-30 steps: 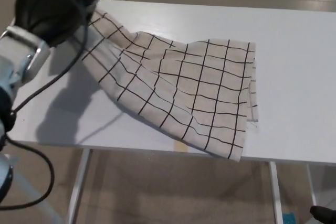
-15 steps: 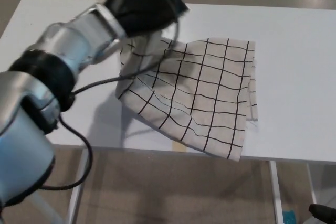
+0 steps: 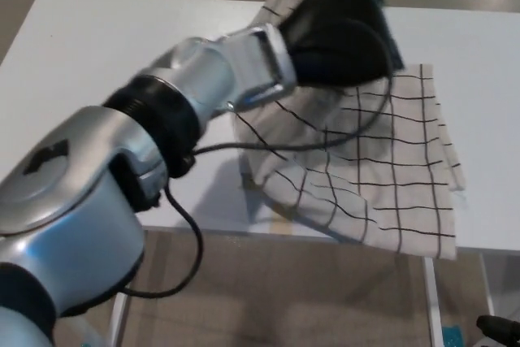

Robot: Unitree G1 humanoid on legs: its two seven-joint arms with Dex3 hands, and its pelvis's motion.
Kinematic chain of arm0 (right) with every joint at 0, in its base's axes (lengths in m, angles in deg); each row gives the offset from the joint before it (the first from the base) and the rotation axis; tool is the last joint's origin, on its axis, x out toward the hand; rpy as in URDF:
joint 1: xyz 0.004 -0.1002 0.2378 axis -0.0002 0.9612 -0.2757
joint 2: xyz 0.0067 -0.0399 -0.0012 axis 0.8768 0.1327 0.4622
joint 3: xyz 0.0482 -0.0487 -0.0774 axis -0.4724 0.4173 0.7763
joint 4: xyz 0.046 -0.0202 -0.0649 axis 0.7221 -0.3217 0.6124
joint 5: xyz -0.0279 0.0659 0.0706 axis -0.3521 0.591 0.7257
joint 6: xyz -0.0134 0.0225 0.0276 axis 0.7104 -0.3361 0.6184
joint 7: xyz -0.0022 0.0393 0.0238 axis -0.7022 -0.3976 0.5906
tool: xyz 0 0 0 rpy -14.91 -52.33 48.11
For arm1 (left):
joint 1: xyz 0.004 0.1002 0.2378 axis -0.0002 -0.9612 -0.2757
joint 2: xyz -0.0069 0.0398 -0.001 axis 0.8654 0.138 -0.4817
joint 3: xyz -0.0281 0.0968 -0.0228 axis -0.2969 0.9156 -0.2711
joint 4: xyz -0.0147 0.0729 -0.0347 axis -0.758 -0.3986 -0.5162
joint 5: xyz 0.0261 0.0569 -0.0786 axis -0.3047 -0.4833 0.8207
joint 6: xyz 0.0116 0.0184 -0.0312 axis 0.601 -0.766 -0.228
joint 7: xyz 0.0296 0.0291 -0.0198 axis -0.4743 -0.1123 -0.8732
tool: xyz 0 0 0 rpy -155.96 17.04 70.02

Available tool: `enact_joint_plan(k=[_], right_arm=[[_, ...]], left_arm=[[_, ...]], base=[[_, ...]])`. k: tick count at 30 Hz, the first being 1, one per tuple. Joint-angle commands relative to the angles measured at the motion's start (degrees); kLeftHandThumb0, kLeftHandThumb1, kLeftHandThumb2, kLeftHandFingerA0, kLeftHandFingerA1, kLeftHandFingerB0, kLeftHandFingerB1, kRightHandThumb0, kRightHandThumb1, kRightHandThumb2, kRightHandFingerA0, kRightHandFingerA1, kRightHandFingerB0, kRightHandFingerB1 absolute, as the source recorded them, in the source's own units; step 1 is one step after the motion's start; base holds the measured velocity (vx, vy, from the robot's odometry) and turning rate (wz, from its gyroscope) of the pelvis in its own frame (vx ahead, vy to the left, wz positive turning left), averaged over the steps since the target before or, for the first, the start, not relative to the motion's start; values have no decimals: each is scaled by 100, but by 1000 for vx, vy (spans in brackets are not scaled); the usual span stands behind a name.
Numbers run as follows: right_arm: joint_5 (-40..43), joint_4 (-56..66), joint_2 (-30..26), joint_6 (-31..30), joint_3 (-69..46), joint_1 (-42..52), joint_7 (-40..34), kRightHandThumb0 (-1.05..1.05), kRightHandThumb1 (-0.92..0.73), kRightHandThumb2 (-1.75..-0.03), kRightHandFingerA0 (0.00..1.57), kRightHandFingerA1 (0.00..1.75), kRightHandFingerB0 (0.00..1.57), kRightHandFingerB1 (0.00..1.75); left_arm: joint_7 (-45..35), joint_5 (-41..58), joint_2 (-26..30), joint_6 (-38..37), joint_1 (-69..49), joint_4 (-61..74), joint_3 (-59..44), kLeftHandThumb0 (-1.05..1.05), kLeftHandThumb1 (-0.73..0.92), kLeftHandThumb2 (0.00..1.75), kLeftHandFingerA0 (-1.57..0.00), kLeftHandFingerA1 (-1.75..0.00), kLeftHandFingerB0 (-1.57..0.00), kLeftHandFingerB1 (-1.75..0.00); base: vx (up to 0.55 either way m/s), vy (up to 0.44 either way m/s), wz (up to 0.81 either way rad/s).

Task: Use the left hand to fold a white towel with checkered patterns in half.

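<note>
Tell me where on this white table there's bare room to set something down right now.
The table is bare on the robot's left of the towel, though the left arm crosses above part of it. A second bare strip runs along the far right edge, beyond the towel. The middle is crowded: the left hand holds the towel lifted there.

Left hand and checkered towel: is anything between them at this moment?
No. In the head view the left hand is closed directly on the checkered towel, carrying its lifted edge across the white table; nothing separates hand and cloth.

White table [image 3: 73, 46], tan floor [image 3: 284, 298], perhaps a dark object [image 3: 497, 327].
</note>
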Motion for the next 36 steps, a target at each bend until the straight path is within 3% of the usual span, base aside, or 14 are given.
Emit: enact_joint_plan(k=[1,7,8,9,11,12,21,29,31,36], right_arm=[[-174,77,-55,-92,48,63,-56,-36,-56,-57,46,50,73,55],[-188,85,-53,-98,49,66,-58,-36,-56,-57,46,50,73,55],[-206,78,-62,-89,54,62,-60,-37,-56,-57,46,50,73,55],[-166,42,-62,-31,39,33,-22,-36,-56,-57,45,50,74,54],[-92,29,-55,14,12,11,27,-36,-56,-57,46,51,74,54],[-73,61,-60,-23,3,2,35,-36,-56,-57,47,50,74,54],[-45,-60,-71,96,4,-116,93,-34,-55,-57,48,51,74,53],[-150,-134,-87,171,35,-117,60,-33,-56,-57,48,51,75,53],[-133,-147,-77,185,30,-120,67,-33,-55,-57,48,51,76,53],[-275,-119,-107,86,77,-122,-20,-32,-54,-56,48,51,73,52]], left_arm=[[-46,-304,-198,-147,-307,198,255,-34,49,55,-93,-169,-108,-69],[-49,-336,-197,-145,-343,237,260,-34,49,55,-93,-169,-108,-69],[-40,-370,-223,-137,-393,238,305,-33,48,56,-91,-172,-105,-88],[-1583,26,-408,-17,-812,309,262,-86,50,87,0,0,-2,-8],[-3663,637,-634,177,-1312,402,116,-87,49,89,0,0,0,-8],[-4416,934,-727,312,-1489,445,0,-96,54,62,0,0,0,-14],[-6829,2459,-1063,1312,-2058,720,-878,-98,58,63,0,0,0,-12],[-7150,2634,-903,1446,-1901,1002,-1237,-96,63,61,0,0,0,-5],[-7150,2665,-876,1457,-1888,1053,-1286,-98,60,67,0,0,0,-3],[-7191,3596,-492,1666,-1487,2042,-2147,-99,62,67,0,0,0,-2]], base=[[0,0,0],[0,0,0],[0,0,0],[0,0,0],[0,0,0],[0,0,0],[0,0,0],[0,0,0],[0,0,0],[0,0,0]])
